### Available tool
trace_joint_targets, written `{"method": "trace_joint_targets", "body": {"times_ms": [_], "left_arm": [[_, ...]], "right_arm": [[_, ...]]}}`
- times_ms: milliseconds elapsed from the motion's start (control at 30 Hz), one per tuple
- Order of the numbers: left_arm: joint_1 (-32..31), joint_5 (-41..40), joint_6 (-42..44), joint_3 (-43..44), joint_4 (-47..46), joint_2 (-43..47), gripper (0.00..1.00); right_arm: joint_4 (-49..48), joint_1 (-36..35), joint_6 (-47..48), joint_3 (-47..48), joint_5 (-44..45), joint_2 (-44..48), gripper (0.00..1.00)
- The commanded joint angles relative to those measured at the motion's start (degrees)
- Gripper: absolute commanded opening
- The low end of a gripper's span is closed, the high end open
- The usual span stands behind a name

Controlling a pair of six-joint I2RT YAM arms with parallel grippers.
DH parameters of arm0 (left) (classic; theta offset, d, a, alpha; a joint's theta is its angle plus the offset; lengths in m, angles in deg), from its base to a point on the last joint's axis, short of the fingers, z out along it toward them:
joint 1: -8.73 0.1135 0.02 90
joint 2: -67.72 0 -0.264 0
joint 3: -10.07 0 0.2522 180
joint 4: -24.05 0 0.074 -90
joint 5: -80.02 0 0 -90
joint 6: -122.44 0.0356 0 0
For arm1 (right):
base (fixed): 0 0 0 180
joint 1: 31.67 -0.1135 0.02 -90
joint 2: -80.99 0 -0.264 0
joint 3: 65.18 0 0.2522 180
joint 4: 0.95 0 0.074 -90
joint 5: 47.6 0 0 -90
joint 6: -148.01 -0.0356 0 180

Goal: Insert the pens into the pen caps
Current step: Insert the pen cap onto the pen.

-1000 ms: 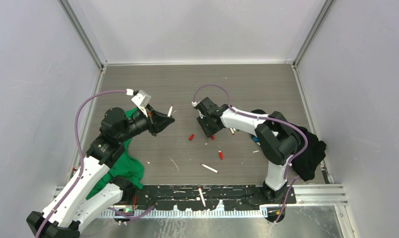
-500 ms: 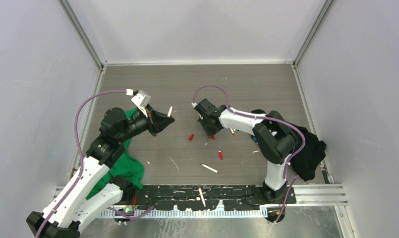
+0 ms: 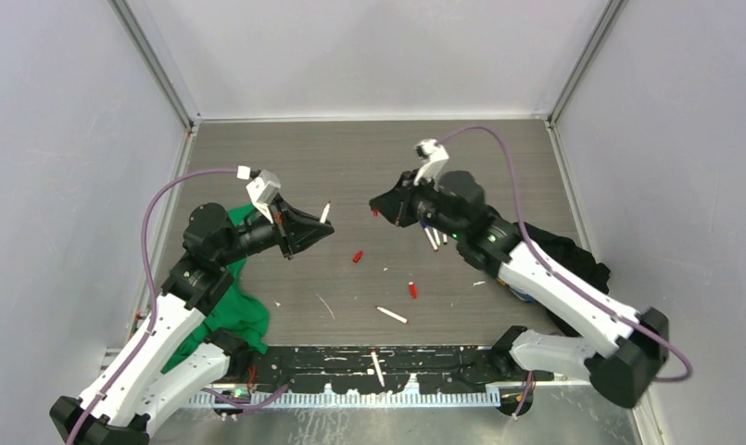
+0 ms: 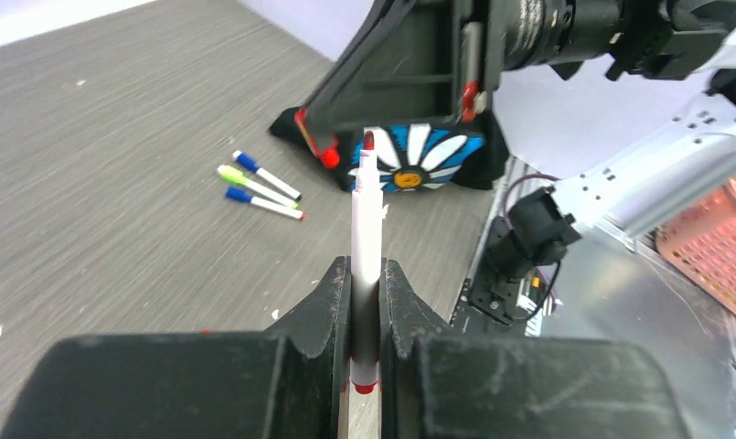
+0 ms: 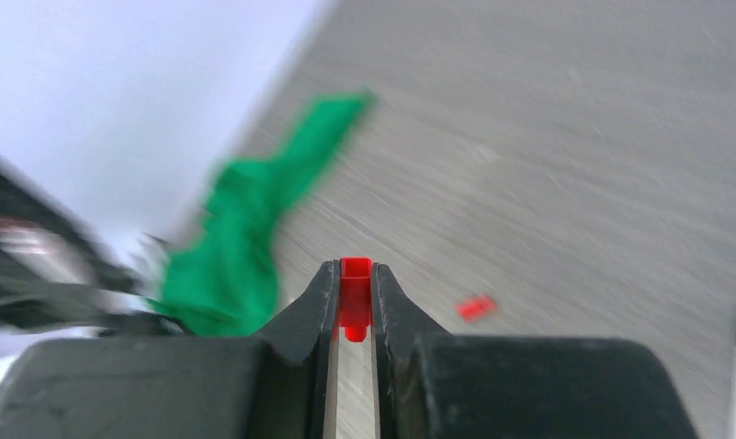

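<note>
Progress is partial: three capped pens (image 4: pixel 259 186), two blue and one lime green, already lie together on the worktop (image 3: pixel 285 158) beside the right arm. Two loose red caps (image 3: pixel 358 256) and a bare pen (image 3: pixel 392 314) wait near the middle, and another white barrel (image 3: pixel 376 367) rests on the black rail at the near edge. The left hand (image 4: pixel 366 270) is clenched on a red-tipped pen (image 4: pixel 365 210), held above the worktop with its tip pointing up. The right hand (image 5: pixel 354 267) is clamped on a red cap (image 5: pixel 355 302), raised and facing that tip but apart from it, so the joining looks not yet begun. A second ago the right hand was down at the worktop over a red cap, which has since gone from that spot. The arm has lifted and swung round to face the left one, whose hand has shifted slightly toward the centre.
</note>
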Motion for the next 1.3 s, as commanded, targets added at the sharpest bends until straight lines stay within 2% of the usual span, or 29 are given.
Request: {"method": "trace_joint_targets", "body": {"times_ms": [0, 167, 467, 633, 867, 1267], "left_arm": [[0.3, 10.0, -3.8, -0.8, -11.1, 0.8, 0.0], [0.3, 12.3, -4.6, -1.0, -12.7, 0.4, 0.0], [0.3, 13.3, -5.3, -0.9, -13.4, -0.3, 0.0], [0.3, 13.3, -5.4, -0.9, -13.4, -0.3, 0.0], [0.3, 13.0, -5.2, -1.0, -13.4, 0.1, 0.0], [0.3, 12.9, -5.2, -0.9, -13.2, 0.2, 0.0]], "right_arm": [[-33.3, -1.1, -15.2, -9.3, -6.4, 6.8, 0.01], [-51.6, -3.0, -19.8, -13.7, -4.3, 7.8, 0.01], [-63.4, -8.2, -17.6, -15.2, 0.2, 6.5, 0.01], [-64.6, -9.7, -16.5, -13.9, -0.7, 4.8, 0.01], [-61.6, -11.0, -13.9, -12.6, -0.6, 4.5, 0.01], [-61.8, -11.6, -14.1, -11.9, -1.5, 3.5, 0.01]]}}
